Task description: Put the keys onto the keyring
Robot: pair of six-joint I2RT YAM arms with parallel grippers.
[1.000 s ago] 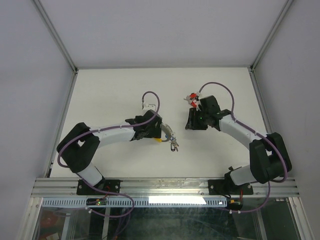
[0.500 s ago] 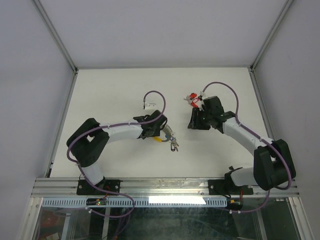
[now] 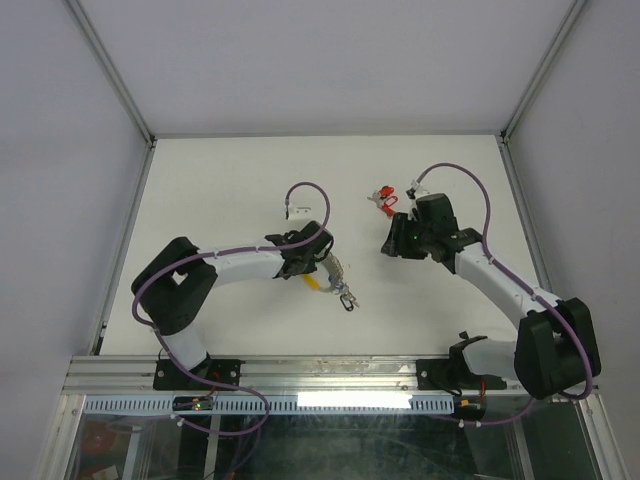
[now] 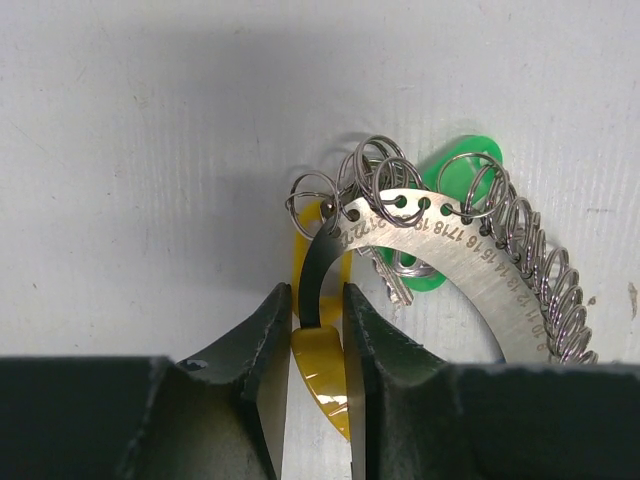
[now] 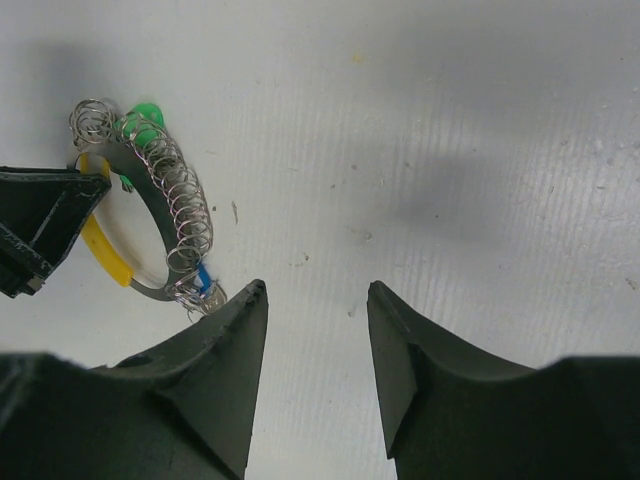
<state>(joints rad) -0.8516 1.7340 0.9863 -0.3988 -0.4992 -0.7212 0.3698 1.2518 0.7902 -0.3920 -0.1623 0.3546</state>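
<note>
The left gripper (image 4: 318, 300) has its jaws clamped on the keyring (image 4: 470, 260) toward the counter's (image 3: 220, 180) near edge. The right gripper (image 5: 315, 300) has its jaws apart, empty, near the red-tagged key (image 3: 383, 195).

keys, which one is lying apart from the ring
The red-tagged key, alone on the table away from the ring; the green-tagged key and the blue-tagged key lie right at it.

Flat-lying keyring (image 4: 470, 255), green-tagged key (image 4: 465, 170) among coils; red-tagged key (image 3: 384, 196) well apart.
</note>
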